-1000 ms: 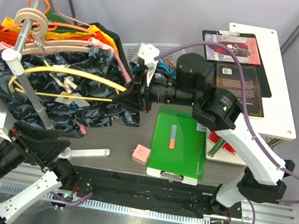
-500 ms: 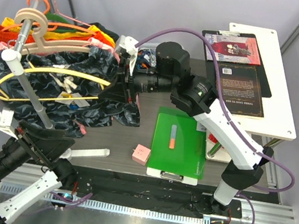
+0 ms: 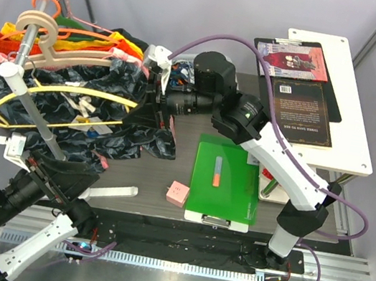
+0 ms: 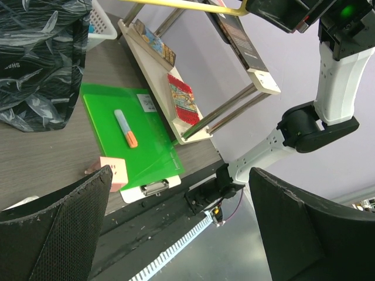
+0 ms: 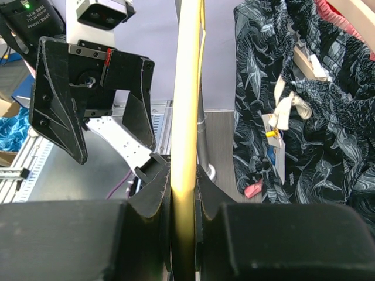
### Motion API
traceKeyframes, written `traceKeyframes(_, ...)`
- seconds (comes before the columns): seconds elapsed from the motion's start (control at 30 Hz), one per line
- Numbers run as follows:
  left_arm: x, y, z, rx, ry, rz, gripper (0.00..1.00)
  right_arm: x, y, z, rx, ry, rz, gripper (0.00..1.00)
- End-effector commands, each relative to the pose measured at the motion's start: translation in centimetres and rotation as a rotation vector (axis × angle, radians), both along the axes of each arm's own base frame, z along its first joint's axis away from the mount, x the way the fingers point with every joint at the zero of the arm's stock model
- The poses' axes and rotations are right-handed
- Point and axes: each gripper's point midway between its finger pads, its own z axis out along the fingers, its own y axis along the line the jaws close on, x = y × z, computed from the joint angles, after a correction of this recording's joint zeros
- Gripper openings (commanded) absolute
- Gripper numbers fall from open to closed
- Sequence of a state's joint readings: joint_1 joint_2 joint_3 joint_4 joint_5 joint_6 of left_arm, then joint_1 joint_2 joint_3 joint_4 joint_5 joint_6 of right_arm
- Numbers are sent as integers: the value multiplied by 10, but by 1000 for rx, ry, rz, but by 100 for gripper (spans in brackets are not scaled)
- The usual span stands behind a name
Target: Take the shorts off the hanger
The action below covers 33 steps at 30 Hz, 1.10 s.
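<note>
The pale yellow hanger [image 3: 73, 91] lies across the dark navy leaf garment by the rail, with nothing hanging on it. My right gripper [image 3: 137, 111] is shut on the end of one hanger arm. In the right wrist view the yellow bar [image 5: 186, 88] runs straight up between the closed jaws of the right gripper [image 5: 183, 193]. A small patch of blue and orange printed fabric, apparently the shorts [image 3: 179, 73], shows in the white basket behind the right wrist, mostly hidden. My left gripper [image 3: 69, 174] is open and empty below the rail. Its wrist view [image 4: 181, 234] shows table and floor between the fingers.
The clothes rail [image 3: 29, 112] carries a beige hanger [image 3: 52, 40], pink-orange hangers, orange garments and the navy leaf garment [image 3: 112, 138]. A green clipboard [image 3: 227, 187] with a marker and a pink box [image 3: 177, 194] lie on the table. A white shelf [image 3: 353, 133] with books stands at the right.
My right gripper has carried the hanger end leftward, over the navy garment. The left arm has shifted slightly and stays open.
</note>
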State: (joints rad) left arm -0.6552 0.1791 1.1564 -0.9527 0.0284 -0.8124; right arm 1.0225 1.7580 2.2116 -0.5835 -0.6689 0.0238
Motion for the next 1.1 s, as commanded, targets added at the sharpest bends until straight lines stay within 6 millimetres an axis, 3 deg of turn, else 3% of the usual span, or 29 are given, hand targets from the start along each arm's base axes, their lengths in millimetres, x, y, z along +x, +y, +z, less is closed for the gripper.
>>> traceKeyframes(0.0,2,-9,8,-6,2,-31,97,1,5,6,44,-77,24,1)
traceKeyframes(0.2,3,-9,11,-5,1,-31,97,23,1,-5,-13,-190,-62,1)
traceKeyframes(0.5,6,-12,8,-6,7,-38,97,19,7,-29,-54,-175,6,1)
traceKeyframes(0.57,6,-14,7,-1,13,-42,97,22,9,-32,-62,-155,-17,11)
traceKeyframes(0.6,6,-15,6,-1,17,-44,97,27,9,-32,-65,-154,-49,25)
traceKeyframes(0.67,7,-15,6,1,19,-45,97,28,6,-29,-57,-137,-79,29)
traceKeyframes(0.73,8,-16,4,1,21,-45,97,33,1,-19,-30,-144,-129,44)
traceKeyframes(0.8,8,-17,2,0,25,-47,97,35,-2,-23,-37,-114,-163,59)
traceKeyframes(0.87,9,-18,2,-6,25,-47,97,36,-8,-21,-35,-96,-199,67)
traceKeyframes(0.9,11,-19,-2,-5,34,-48,97,37,-10,-21,-37,-85,-212,76)
traceKeyframes(0.93,11,-21,-1,-10,33,-52,97,39,-16,-14,-23,-86,-254,79)
traceKeyframes(1.0,13,-23,-6,-9,42,-55,97,45,-23,-19,-35,-55,-312,93)
traceKeyframes(1.07,15,-25,-7,-14,47,-55,97,48,-37,-20,-32,-9,-392,100)
